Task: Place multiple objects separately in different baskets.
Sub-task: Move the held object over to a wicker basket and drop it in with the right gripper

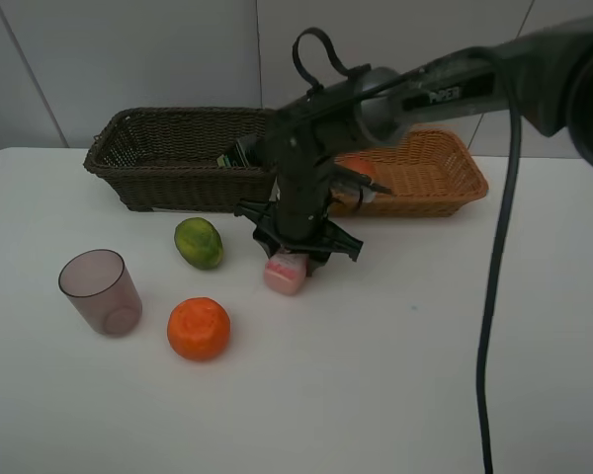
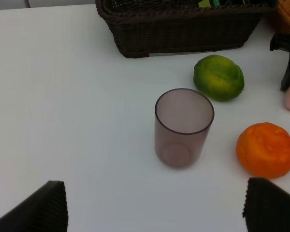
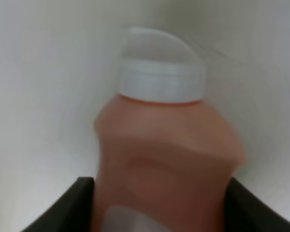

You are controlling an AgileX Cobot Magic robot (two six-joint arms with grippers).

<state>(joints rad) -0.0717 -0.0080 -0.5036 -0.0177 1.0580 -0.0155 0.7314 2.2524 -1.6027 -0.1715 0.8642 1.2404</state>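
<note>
My right gripper (image 1: 291, 255) reaches across the middle and is shut on the small pink bottle (image 1: 285, 275), low over the table. In the right wrist view the white-capped bottle (image 3: 164, 159) fills the space between the dark fingers (image 3: 63, 208). The green fruit (image 1: 199, 242), the orange (image 1: 199, 328) and the mauve cup (image 1: 101, 290) stand on the table to the left. My left gripper (image 2: 154, 208) is open, a short way back from the upright cup (image 2: 182, 128). The dark green bottle (image 1: 235, 156) lies in the dark brown basket (image 1: 148, 168). A red-orange fruit (image 1: 356, 166) lies in the tan basket (image 1: 445, 183).
Both baskets stand along the back of the white table, the dark one on the left. The right arm and its black cable (image 1: 494, 296) cross the right half of the exterior view. White table (image 1: 395, 395) stretches in front of the objects.
</note>
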